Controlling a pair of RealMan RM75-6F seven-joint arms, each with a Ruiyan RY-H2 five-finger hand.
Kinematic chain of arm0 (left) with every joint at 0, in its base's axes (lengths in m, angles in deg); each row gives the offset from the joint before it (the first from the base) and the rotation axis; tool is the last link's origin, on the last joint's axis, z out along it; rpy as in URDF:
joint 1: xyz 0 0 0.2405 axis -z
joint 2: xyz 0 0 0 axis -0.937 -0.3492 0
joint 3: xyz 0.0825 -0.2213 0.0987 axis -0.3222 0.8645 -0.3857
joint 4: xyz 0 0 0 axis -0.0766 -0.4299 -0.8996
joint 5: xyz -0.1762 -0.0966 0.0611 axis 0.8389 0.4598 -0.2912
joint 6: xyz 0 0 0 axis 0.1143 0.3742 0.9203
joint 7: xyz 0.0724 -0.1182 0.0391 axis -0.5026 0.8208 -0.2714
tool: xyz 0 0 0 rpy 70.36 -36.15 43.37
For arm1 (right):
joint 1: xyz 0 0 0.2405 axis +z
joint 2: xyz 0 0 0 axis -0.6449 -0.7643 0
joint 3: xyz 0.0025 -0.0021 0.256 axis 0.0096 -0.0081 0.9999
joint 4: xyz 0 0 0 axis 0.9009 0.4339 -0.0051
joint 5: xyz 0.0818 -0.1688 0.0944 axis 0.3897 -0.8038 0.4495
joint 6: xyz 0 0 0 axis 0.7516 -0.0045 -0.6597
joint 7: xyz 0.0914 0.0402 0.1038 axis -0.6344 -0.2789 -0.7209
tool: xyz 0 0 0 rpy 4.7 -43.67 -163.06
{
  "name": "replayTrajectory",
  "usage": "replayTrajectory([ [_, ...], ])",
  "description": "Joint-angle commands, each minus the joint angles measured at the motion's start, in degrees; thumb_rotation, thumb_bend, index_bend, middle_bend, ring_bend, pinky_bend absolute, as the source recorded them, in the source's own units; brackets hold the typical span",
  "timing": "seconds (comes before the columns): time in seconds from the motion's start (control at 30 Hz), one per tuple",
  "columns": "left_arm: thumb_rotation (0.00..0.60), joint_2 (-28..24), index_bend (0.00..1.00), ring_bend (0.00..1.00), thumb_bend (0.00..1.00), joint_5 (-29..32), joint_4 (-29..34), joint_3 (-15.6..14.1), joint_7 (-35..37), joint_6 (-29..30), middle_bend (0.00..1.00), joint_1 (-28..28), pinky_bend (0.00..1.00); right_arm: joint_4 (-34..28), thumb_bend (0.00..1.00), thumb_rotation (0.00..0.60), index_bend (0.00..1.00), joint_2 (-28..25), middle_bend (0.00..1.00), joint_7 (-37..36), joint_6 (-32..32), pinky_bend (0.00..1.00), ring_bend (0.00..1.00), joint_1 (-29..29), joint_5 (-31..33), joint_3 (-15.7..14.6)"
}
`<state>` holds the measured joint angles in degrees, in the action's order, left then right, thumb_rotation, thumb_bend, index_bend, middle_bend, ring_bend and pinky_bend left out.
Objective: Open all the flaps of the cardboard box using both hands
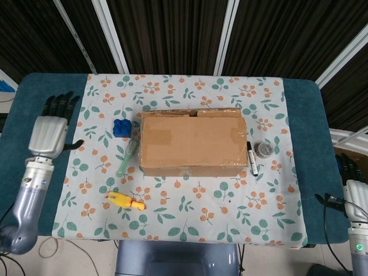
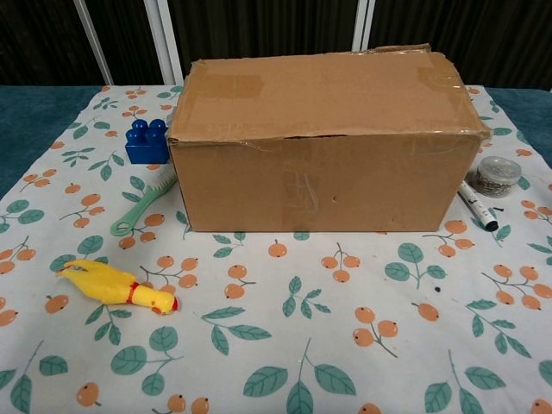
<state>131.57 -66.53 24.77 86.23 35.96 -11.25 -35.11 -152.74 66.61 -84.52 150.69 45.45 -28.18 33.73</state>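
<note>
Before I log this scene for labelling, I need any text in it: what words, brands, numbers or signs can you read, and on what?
None can be read.
Box: plain cardboard and tape, no print showing.
Marker: any print too small to read.
Small jar: no legible label.
Blue block, green brush, yellow chicken toy: no text visible.

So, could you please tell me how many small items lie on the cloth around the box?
5: a blue block and green brush left of the box, a yellow chicken in front, a marker and small jar right. More may hide behind.
</note>
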Motion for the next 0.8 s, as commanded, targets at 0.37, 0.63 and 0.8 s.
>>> replayTrajectory([
  [0.37,0.600,3.44,0.00,0.00,0.04,-10.27,-5.89,-9.78,10.50,10.18,0.00,-15.76,0.05,-4.75,0.12,0.600,0.00,-3.65,0.00,1.06,-1.57,0.20,0.00,1.76,2.38,2.94],
  [0.63,0.600,5.40,0.00,0.00,0.04,-11.48,-9.80,-7.77,13.05,9.33,0.00,-16.68,0.05,-12.43,0.25,0.600,0.03,-9.92,0.15,-3.42,-11.00,0.31,0.19,9.90,9.75,12.17],
  [0.8,0.600,5.85,0.00,0.00,0.05,-13.51,-11.55,-6.79,15.22,9.80,0.00,-17.19,0.05,-14.72,0.61,0.600,0.08,-13.43,0.16,-6.80,-21.91,0.32,0.19,17.24,19.75,18.58],
])
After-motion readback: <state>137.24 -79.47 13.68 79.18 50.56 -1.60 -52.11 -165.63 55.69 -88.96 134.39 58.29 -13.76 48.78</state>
